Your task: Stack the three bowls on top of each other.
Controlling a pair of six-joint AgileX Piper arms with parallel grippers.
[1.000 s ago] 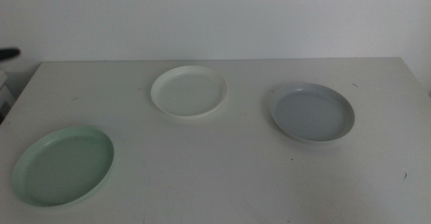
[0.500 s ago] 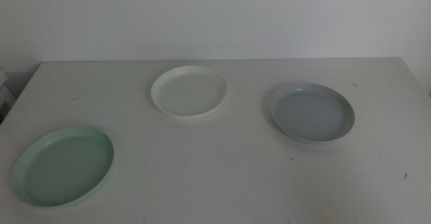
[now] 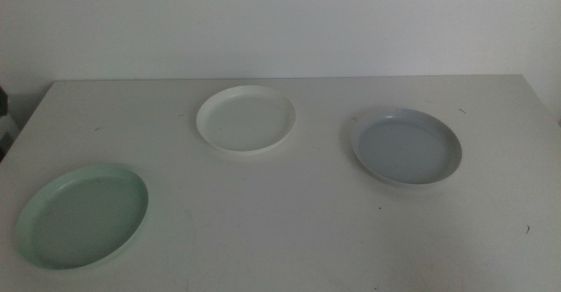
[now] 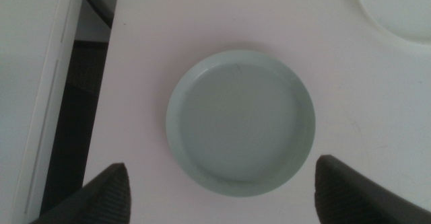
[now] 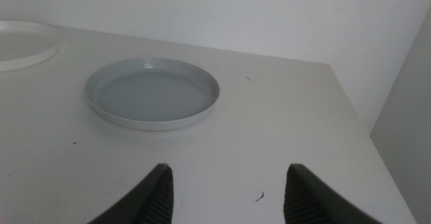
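3 shallow round plastic bowls on white table, all apart. Left gripper spread wide above mint green bowl; right gripper spread, grey-blue bowl just ahead; white bowl beyond.

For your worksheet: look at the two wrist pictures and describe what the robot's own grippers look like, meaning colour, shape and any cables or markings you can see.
Only the jaws show. The left gripper has two dark, near-black jaws with rounded, slightly textured tips. The right gripper has two dark jaws as well, ribbed, curving to blunt tips. No cables, labels or markings are visible on either, and only a sliver of the left arm appears in the middle view.
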